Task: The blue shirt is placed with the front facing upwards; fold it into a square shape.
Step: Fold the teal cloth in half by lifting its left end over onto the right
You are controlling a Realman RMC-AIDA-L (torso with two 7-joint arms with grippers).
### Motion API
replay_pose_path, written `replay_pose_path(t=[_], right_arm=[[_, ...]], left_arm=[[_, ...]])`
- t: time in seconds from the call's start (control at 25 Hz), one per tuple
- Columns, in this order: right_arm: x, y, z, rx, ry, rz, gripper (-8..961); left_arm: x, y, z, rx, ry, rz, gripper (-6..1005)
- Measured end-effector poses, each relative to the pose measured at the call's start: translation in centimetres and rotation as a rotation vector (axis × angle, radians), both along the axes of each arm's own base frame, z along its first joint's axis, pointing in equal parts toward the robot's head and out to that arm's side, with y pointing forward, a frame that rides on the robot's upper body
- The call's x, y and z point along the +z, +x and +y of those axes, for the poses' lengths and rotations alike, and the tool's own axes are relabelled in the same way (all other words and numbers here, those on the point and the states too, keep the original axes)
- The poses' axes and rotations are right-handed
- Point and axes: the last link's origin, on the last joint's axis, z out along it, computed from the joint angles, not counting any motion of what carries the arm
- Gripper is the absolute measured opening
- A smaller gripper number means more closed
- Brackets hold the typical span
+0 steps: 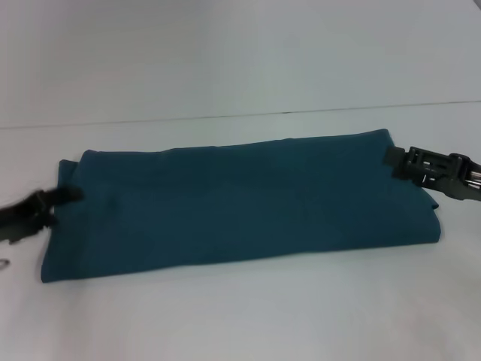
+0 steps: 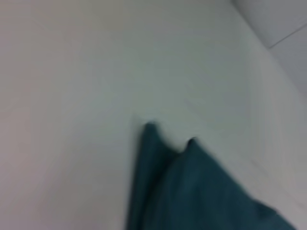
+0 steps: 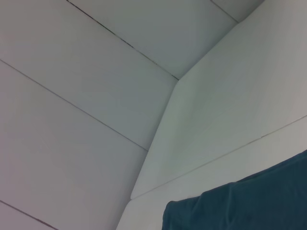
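The blue shirt (image 1: 240, 203) lies on the white table (image 1: 248, 316), folded into a long band running left to right. Its plain teal cloth faces up, and no lettering or collar label shows. My left gripper (image 1: 71, 194) is at the band's left end, at the cloth's edge. My right gripper (image 1: 392, 158) is above the band's far right corner, not touching the cloth. The left wrist view shows two raised points of the shirt's (image 2: 192, 191) cloth over the table. The right wrist view shows one corner of the shirt (image 3: 249, 201).
The white table (image 1: 225, 68) stretches behind the shirt, with a seam line (image 1: 225, 116) across it. White panel walls (image 3: 72, 96) show in the right wrist view. A small dark object (image 1: 4, 263) sits at the left frame edge.
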Motion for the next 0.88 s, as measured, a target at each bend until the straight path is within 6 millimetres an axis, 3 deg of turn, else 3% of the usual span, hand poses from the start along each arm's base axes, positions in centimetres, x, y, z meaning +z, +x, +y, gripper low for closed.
replay_pose_path(t=[0.12, 0.24, 0.4, 0.88], right_arm=[[0.2, 0.1, 0.0, 0.001, 0.002, -0.006, 773], [0.2, 0.1, 0.0, 0.003, 0.002, -0.009, 773], [0.2, 0.1, 0.1, 0.003, 0.007, -0.013, 773], [-0.1, 0.5, 0.0, -0.011, 0.007, -0.019, 773]], left_arm=[[2.4, 1.5, 0.4, -0.096, 0.006, 0.032, 847], [3.4, 2.8, 1.2, -0.163, -0.082, 0.126, 847], [3.0, 3.2, 1.9, -0.144, -0.208, 0.268, 849], [0.9, 3.3, 2.6, -0.088, -0.148, 0.274, 845]])
